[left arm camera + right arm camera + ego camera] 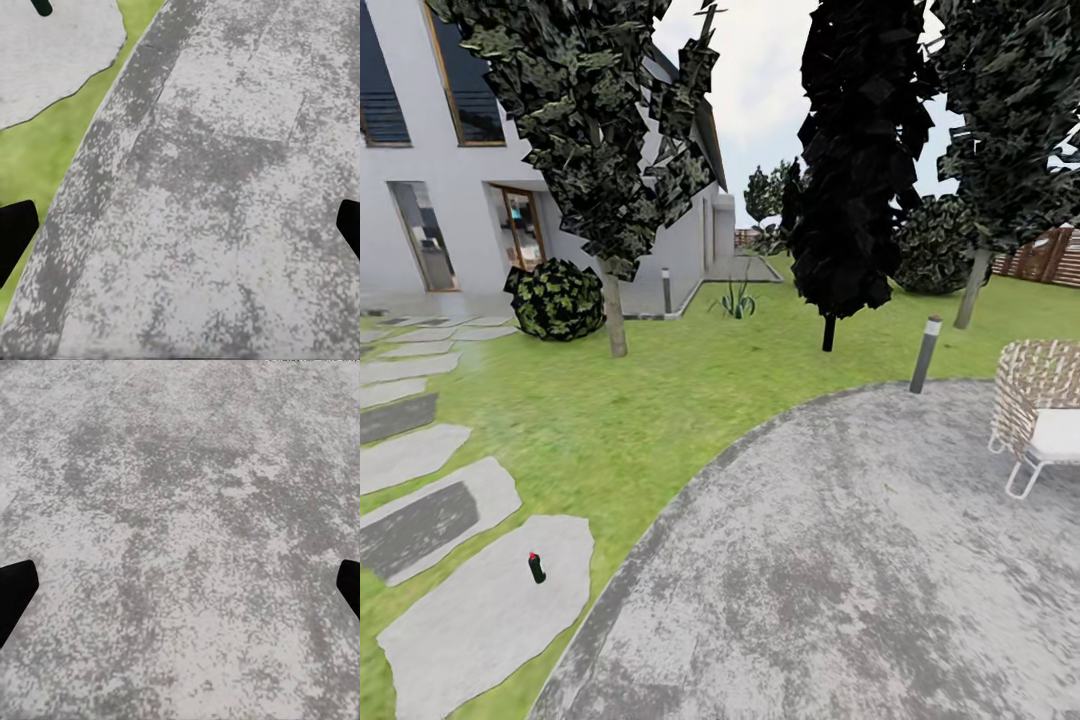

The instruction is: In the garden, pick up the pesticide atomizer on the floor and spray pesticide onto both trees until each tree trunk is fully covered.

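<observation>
- Pesticide atomizer (536, 568) location first: upright on a pale stone slab (490, 610) at lower left in the head view, well apart from both trees. Details at the end, since it is the smallest item.
- Lawn (660, 420): green grass running from the slab path back to the house and fence.
- Paved circle (840, 560): rough grey, covers the lower right of the head view; its curved edge passes near the atomizer's slab.
- White house (420, 150) at back left, glazed door visible.
- Left tree (595, 110): ragged green crown, mottled trunk (614, 315) beside a round bush (556, 298).
- Right tree (1010, 110): trunk (971, 290) leaning slightly, near the slat fence (1050, 255).
- Black-leaved narrow tree (858, 150) stands between them, thin dark stem.
- Wicker chair (1035, 405) at the circle's right edge.
- Lamp post (925, 354) just at the circle's far rim.
- Left gripper (180, 229): fingers spread wide, dark tips at both frame edges, nothing between; hangs over the circle's edge with grass and a slab corner alongside.
- Right gripper (180, 589): fingers likewise wide apart, empty, over plain grey paving.
- Atomizer: small dark bottle, red top, untouched.
</observation>
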Controlling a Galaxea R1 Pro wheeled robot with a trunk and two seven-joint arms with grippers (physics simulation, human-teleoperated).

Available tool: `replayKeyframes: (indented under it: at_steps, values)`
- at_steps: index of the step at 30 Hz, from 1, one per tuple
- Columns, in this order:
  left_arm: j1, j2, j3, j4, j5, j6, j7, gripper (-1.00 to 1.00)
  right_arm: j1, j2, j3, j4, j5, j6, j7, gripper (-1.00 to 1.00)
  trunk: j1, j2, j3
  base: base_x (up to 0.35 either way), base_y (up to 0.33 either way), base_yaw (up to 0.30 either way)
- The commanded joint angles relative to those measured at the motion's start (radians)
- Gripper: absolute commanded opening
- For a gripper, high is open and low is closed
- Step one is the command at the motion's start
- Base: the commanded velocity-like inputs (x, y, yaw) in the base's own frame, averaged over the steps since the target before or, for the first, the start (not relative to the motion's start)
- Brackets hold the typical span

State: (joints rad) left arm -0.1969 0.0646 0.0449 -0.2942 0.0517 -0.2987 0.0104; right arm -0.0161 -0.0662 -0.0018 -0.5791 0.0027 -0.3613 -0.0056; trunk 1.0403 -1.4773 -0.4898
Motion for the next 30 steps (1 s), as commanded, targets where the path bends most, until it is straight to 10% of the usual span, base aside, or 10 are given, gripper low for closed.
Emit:
replayKeyframes:
  at_steps: [1, 30]
  values:
    - [-0.001, 0.0, 0.0, 0.001, 0.006, -0.003, 0.0, 1.0, 0.0, 0.0, 0.0, 0.0, 0.0, -0.003, -0.001, 1.0, 0.004, -0.008, -0.005, 0.0, 0.0, 0.276]
    - [-0.001, 0.0, 0.001, 0.003, 0.007, -0.002, 0.0, 1.0, 0.0, 0.002, 0.003, -0.001, 0.002, -0.003, 0.001, 1.0, 0.115, -0.211, -0.126, 0.0, 0.0, 0.224]
